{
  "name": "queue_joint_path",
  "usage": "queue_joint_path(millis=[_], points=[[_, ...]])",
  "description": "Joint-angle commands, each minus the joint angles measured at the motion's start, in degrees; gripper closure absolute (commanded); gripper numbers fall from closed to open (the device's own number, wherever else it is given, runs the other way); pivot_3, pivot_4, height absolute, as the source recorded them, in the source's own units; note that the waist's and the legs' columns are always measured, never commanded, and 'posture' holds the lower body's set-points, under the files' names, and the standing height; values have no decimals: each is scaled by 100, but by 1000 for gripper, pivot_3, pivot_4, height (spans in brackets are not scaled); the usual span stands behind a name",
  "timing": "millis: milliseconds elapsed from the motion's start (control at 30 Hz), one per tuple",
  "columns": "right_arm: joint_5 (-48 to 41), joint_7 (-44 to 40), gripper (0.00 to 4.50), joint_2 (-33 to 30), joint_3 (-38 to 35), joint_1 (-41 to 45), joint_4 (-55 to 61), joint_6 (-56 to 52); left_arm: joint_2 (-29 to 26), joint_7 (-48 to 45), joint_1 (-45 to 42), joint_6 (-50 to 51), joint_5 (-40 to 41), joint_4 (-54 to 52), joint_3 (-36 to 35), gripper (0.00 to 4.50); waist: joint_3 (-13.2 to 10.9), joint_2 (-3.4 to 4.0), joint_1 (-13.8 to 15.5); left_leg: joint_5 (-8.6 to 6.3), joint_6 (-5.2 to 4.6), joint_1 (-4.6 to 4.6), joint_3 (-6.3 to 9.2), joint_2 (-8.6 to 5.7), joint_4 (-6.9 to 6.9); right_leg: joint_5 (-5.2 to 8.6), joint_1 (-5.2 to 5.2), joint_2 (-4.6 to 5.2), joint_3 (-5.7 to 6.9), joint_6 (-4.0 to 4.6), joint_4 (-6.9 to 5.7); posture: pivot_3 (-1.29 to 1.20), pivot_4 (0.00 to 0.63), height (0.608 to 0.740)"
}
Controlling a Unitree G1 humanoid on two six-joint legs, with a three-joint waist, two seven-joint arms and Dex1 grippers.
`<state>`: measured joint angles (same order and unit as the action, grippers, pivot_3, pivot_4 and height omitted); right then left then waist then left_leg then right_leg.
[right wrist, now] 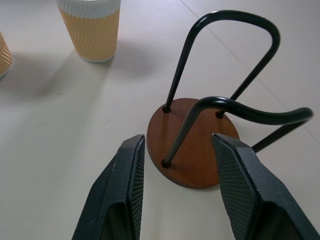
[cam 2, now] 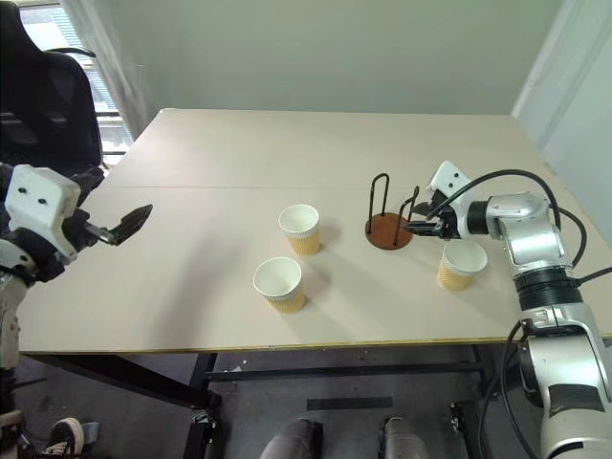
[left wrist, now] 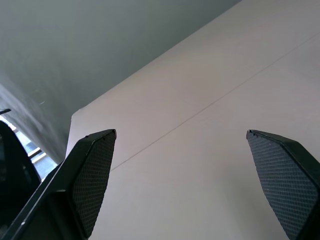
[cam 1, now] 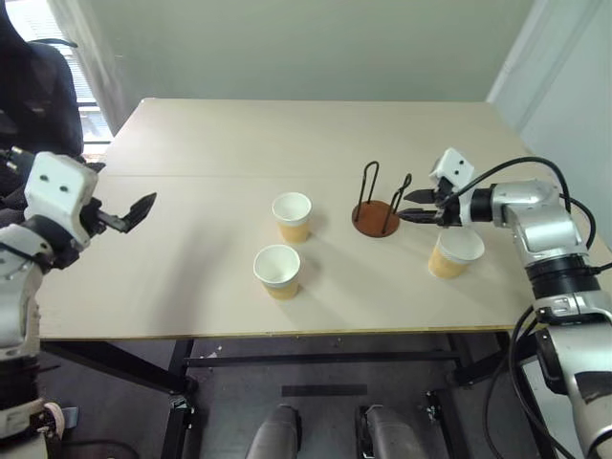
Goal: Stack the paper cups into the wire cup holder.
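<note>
Standing empty, wire cup holder (cam 1: 377, 212), three upright paper cups (cam 1: 292, 216) on table (cam 1: 191, 258)

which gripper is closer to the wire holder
Right. The right gripper is right beside the holder, fingers open on either side of a wire loop. The left gripper hangs open, far off at the table's left edge.

A: Any text, labels or numbers to read here?

B: None. The cups (cam 1: 292, 216) carry a plain wavy pattern with no print, and the holder (cam 1: 377, 219) base is bare.

A: And the surface (cam 1: 210, 143)?

B: Blank too; no brand, sign or number shows anywhere.
</note>
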<state>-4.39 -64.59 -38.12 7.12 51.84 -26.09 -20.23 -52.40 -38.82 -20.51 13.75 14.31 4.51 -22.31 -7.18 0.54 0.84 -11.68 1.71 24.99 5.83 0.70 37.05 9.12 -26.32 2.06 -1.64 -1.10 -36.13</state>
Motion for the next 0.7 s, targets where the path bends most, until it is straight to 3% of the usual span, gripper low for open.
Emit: queue_joint_path(millis=[33, 467, 700], points=[[-125, 147, 2420, -133, -295, -106, 315, 1, -109, -113, -354, -232, -66, 227, 116, 40, 0, -1, -2, 0, 0, 0, 0, 0, 0, 0, 0, 0, 0, 0, 1, 0, 150, 740], [-205, 491, 2420, 48, -402, -353, 368, 83, -308, -1035, -1189, -307, -11, 655, 736, 40, 0, -1, -33, 1, -2, 1, 2, 0, 0, -1, -1, -1, 0, -1, 5, 0, 150, 740], [-354, 279, 2420, -340, -498, -662, 815, -296, -149, -1810, -1512, -482, -45, 579, 1437, 40, 0, -1, 10, 0, -4, 8, 1, 0, 0, -1, 0, 0, 1, -2, 12, 0, 150, 740]])
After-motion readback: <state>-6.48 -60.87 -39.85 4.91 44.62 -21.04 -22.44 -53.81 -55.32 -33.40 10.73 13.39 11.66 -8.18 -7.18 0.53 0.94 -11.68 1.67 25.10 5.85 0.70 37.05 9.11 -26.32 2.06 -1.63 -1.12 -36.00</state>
